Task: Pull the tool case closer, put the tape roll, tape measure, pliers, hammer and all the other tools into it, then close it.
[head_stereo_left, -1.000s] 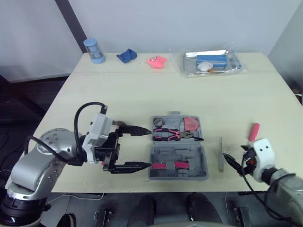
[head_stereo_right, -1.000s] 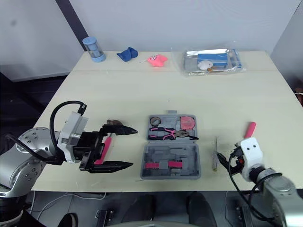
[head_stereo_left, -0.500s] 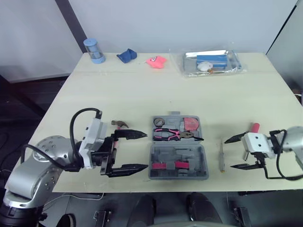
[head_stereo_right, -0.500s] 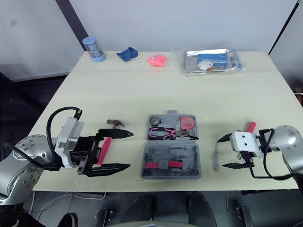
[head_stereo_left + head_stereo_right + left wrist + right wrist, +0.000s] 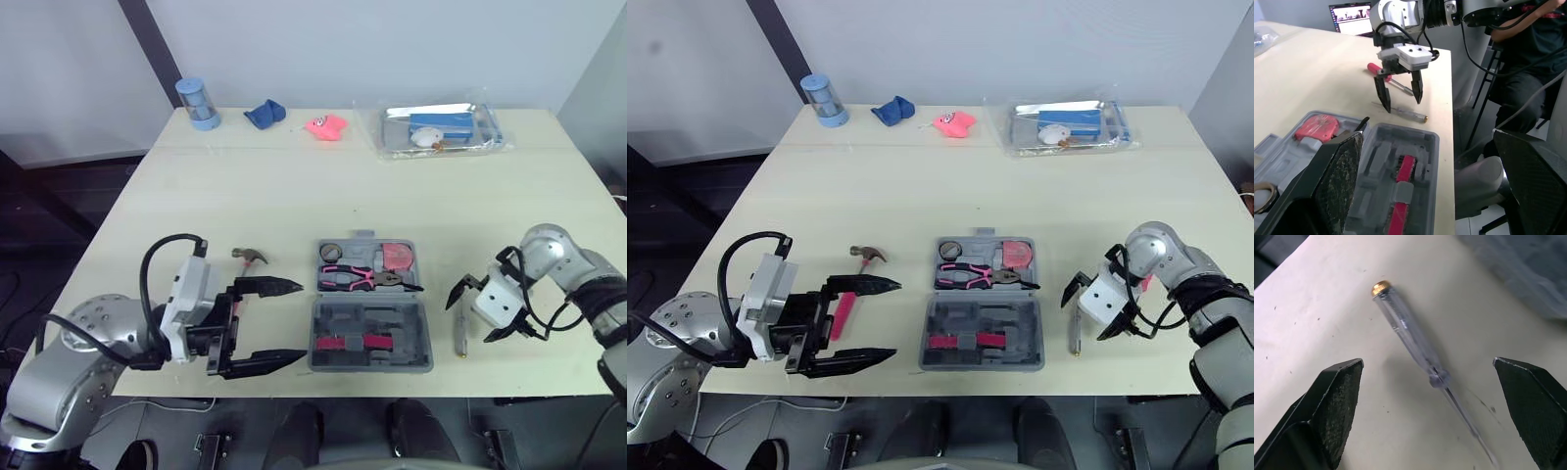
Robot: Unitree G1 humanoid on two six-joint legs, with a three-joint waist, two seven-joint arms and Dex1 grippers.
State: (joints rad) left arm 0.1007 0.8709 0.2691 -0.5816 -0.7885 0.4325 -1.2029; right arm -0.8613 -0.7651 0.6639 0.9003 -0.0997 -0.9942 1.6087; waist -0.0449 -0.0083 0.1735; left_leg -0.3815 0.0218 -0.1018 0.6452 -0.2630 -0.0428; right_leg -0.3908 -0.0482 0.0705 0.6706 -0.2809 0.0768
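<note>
The grey tool case (image 5: 421, 336) lies open near the table's front edge. Its far half holds the pink pliers (image 5: 358, 278), a tape roll (image 5: 329, 253) and a pink tape measure (image 5: 396, 257). A hammer (image 5: 866, 255) with a pink handle lies left of the case, partly hidden by my left gripper (image 5: 294, 323). That gripper stands open and empty, pointing at the case. My right gripper (image 5: 470, 318) is open just above a clear-handled screwdriver (image 5: 1410, 340) lying right of the case; its fingers straddle the tool. A pink-handled tool (image 5: 1374, 68) lies just beyond it.
Along the far edge stand a blue cup (image 5: 192, 103), a blue cloth (image 5: 263, 115), a pink toy (image 5: 324, 125) and a clear plastic bag (image 5: 439, 127) of items. A seated person (image 5: 1528, 49) is beyond the table's right end.
My right gripper turned far round and sank a little, and is now open over the clear screwdriver. My left gripper hardly moved, staying open beside the case.
</note>
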